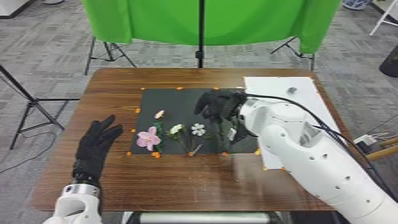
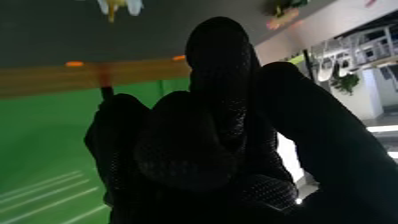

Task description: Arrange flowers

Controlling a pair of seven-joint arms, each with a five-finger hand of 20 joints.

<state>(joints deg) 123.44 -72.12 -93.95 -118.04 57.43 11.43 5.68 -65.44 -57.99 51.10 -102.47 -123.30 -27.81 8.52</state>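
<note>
Brown worktop (image 1: 191, 187) is showing the left hand (image 1: 91, 146) extending, released, beside a dark mat (image 1: 178, 107); a pink flower (image 1: 148, 138) and white flowers (image 1: 197, 129) are lying on it; the right hand (image 1: 216, 105) is hanging above, its grip unclear.

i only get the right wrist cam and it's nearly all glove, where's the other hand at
Observer: The left hand is over the left side of the brown table, to the left of the dark mat.

Operator: ok and where's the one i'm driving, which part of the mat

Observer: The right hand is over the right half of the mat, and its arm comes in across the white sheet.

Operator: got it, what's lying closest to the left hand

Observer: The large pink flower, near the mat's near left corner.
</note>
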